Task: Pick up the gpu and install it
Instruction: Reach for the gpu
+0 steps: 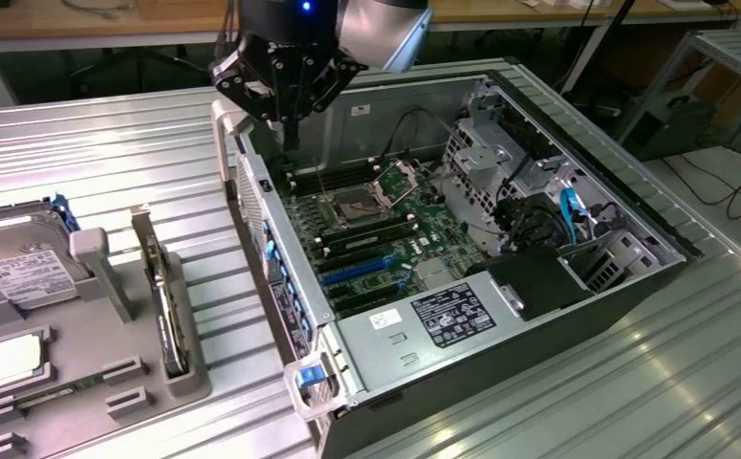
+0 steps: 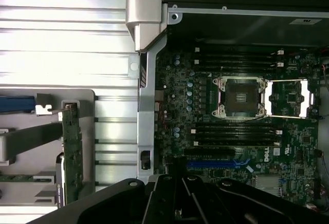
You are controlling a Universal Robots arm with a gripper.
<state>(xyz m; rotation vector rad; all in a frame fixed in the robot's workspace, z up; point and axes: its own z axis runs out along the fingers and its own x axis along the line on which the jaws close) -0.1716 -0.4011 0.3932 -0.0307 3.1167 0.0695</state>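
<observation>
— So, starting at the exterior view's left, what sits in that grey moulded holder (image 1: 121, 387) on the ribbed metal table (image 1: 115, 143)?

— A boxy silver hard drive (image 1: 15, 263) with a white label, a small square silver-topped processor chip (image 1: 15, 356), then the gpu (image 1: 166, 306), a thin black card with a silvery end bracket, standing on edge in its slot.

— Which way does it run?

— Its long axis runs far to near, roughly alongside the perforated rear wall (image 1: 262, 239) of the open dark computer case (image 1: 599, 158).

— And the black pincer (image 1: 290, 134)?

— Shut tight, gripping nothing, hanging over the case's far corner. The gpu lies to its left in the exterior view and nearer us, well apart.

— Anything between them?

— That rear wall and a strip of bare table. Further right lies the green motherboard (image 1: 370, 239); its blue expansion slots (image 1: 359, 273) look unfilled.
</observation>
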